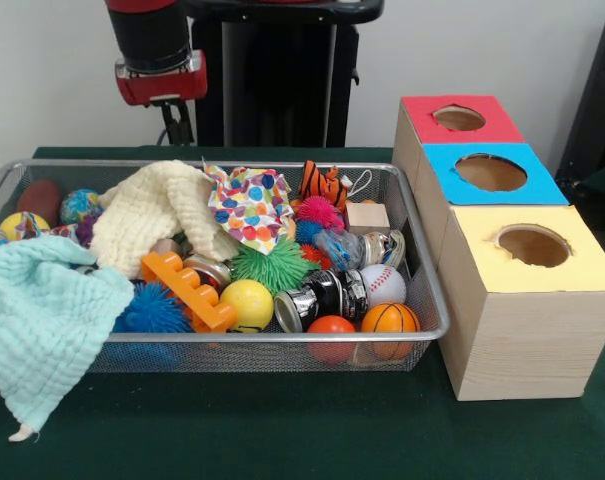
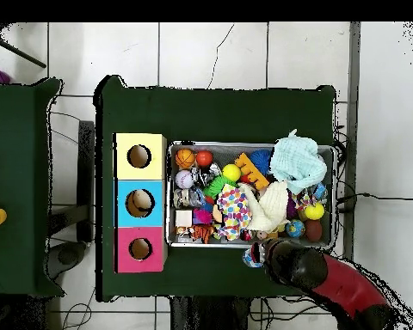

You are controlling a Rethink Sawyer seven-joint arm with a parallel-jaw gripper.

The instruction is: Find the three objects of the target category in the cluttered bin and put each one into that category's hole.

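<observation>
The silver wire mesh bin (image 1: pixel 282 338) sits on the green table, full of clutter; it also shows in the overhead view (image 2: pixel 253 144). It holds a basketball (image 1: pixel 390 320), an orange ball (image 1: pixel 331 327), a baseball (image 1: pixel 383 284), a yellow ball (image 1: pixel 246 303), spiky balls, cans (image 1: pixel 322 297), an orange block (image 1: pixel 187 290) and cloths. Three boxes with round holes stand beside it: red (image 1: pixel 422 125), blue (image 1: pixel 452 190), yellow (image 1: pixel 482 270). My gripper (image 1: pixel 177 125) hangs behind the bin's far rim, outside it, above the cream cloth's side; in the overhead view the arm (image 2: pixel 287 262) covers it.
A cream cloth (image 1: pixel 157 210), a polka-dot cloth (image 1: pixel 250 205) and a mint cloth (image 1: pixel 37 325), draped over the bin's front rim, hide things beneath. A tiger toy (image 1: pixel 324 183) and a wooden cube (image 1: pixel 367 215) lie at the back. The robot pedestal stands behind the table.
</observation>
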